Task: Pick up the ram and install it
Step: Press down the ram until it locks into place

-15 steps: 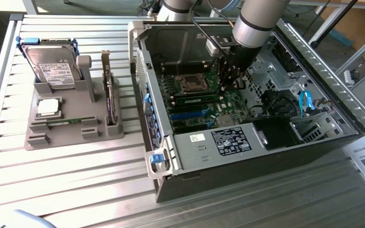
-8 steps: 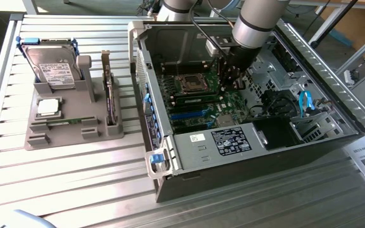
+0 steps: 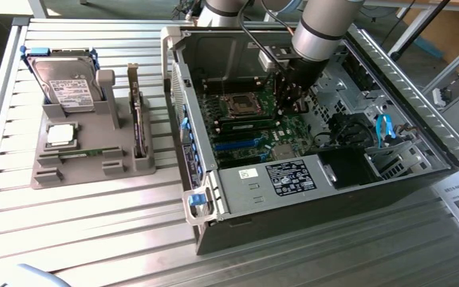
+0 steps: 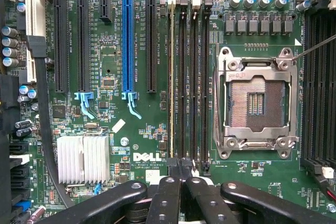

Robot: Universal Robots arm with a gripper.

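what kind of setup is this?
Likely a robot lab bench for PC assembly: an open tower case on a slatted aluminium table, a grey parts fixture holding a hard drive, and a bare Dell motherboard.

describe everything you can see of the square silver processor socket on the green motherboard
The square silver processor socket lies flat on the green motherboard inside the open computer case. Its shiny metal frame has screws at the corners and surrounds a dark brownish contact field with a small cut-out in the middle; no chip sits in it. Long black memory slots run along both sides. A thin metal rod reaches one corner.
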